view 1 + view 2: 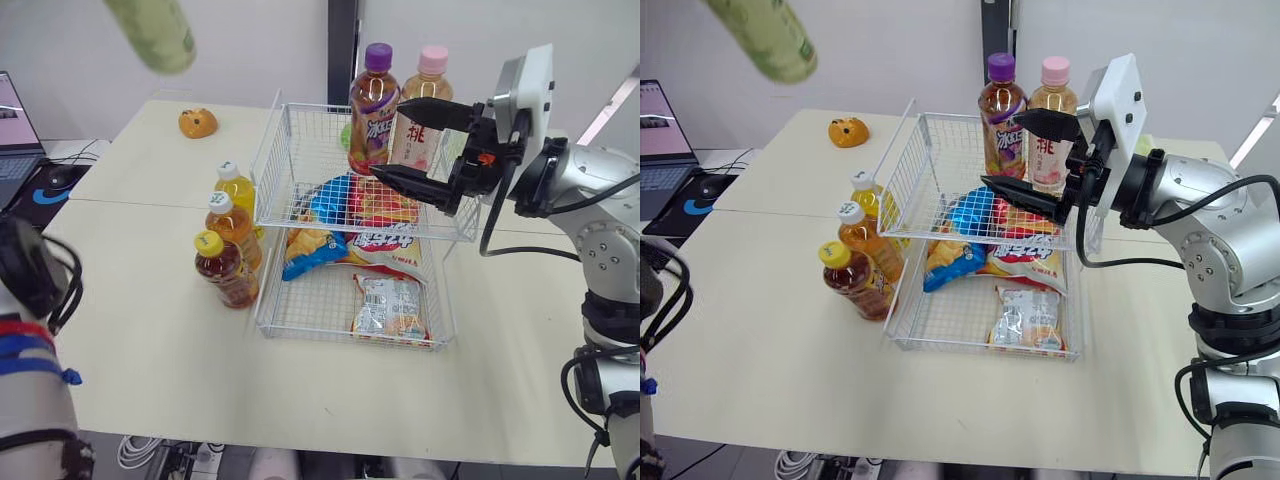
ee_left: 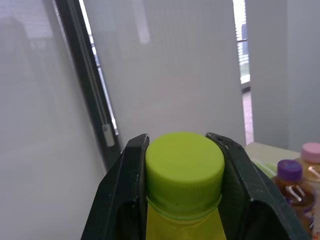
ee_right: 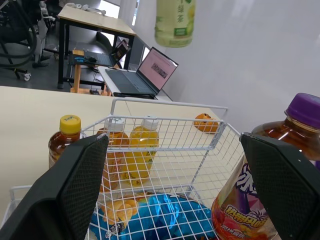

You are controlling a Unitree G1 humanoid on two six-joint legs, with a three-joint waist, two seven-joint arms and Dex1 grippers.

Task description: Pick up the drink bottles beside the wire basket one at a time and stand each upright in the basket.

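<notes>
Grips green bottle (image 1: 152,32) by its cap in closed left claw (image 2: 180,139), high, left of wire basket (image 1: 268,165) — may slip. Holds right claw (image 1: 388,138) wide open, empty, over basket — could topple purple-capped bottle (image 1: 373,105).

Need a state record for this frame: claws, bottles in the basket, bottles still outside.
left claw: shut on green-cap bottle, raised high
right claw: open, empty, over wire basket
upright in basket: purple-cap bottle, pink-cap bottle
upright beside basket: yellow-cap bottle, white-cap bottle, second white-cap bottle
also in basket: snack bags
</notes>
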